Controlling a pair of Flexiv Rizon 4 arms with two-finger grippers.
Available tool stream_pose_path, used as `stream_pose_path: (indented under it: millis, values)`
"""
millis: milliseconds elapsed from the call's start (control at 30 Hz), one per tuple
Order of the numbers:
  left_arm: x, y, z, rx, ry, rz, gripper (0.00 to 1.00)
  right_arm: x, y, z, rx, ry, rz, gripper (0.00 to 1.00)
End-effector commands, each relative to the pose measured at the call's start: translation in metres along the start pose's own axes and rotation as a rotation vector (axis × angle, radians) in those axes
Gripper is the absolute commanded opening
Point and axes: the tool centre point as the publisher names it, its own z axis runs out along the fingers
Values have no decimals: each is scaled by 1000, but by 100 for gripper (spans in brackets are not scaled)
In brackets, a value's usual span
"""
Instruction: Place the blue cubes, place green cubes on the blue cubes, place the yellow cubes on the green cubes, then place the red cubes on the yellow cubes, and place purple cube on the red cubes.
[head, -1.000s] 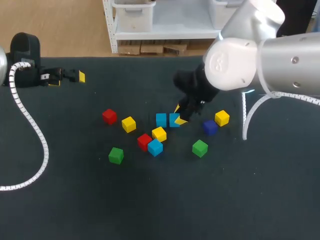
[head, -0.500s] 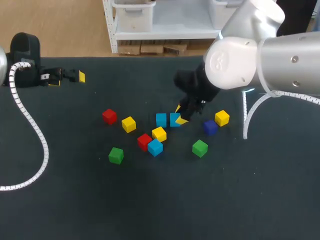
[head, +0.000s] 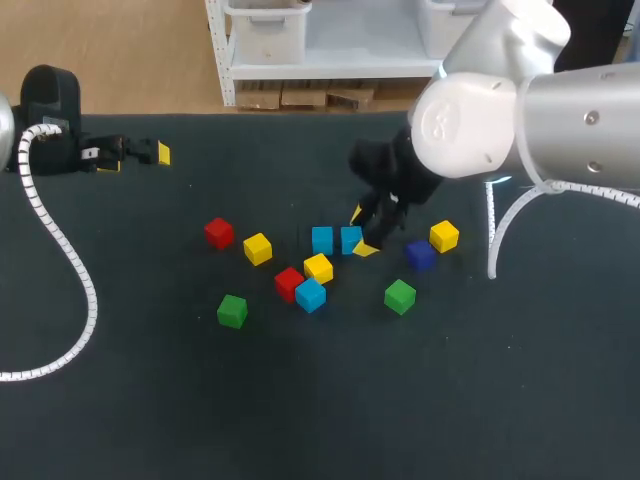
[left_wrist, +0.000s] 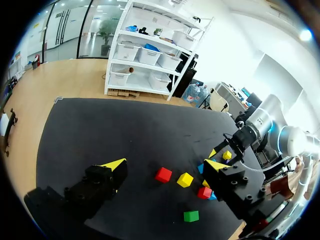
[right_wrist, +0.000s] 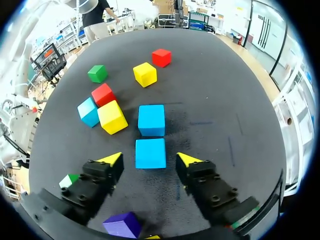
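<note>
Blue cube (right_wrist: 150, 153) taken as landmark. It lies flat on the dark desk (head: 150, 400), between the spread fingers of the right end effector (right_wrist: 150, 160). A gap shows on each side of it, so I read that end effector as open with nothing gripped.

Second blue cube (right_wrist: 151, 120) sits just beyond the landmark, close to it, with a thin gap in the right wrist view.

On the left arm's side of the landmark there is a tight cluster: yellow cube (head: 319, 267), red cube (head: 289, 283) and lighter blue cube (head: 310, 295). Farther out that way are the outer yellow cube (head: 257, 248), outer red cube (head: 219, 233) and green cube (head: 232, 310).

On the landmark's other side are the purple cube (head: 420, 254), far yellow cube (head: 444, 236) and second green cube (head: 400, 296).

All cubes rest singly on the desk.

Left end effector (head: 136, 160) is well apart from the landmark, near the desk's edge, with fingers wide apart and empty.
</note>
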Motion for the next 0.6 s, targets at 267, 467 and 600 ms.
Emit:
stream_pose_path:
  millis: [267,467,600]
  values:
    - [0,0,0,0,0,0,100,5,5,-20,13,6,12,100]
    - [0,0,0,0,0,0,100,15,14,-44,-26,-21,13,100]
    - [0,0,0,0,0,0,100,26,21,-62,-48,-38,7,100]
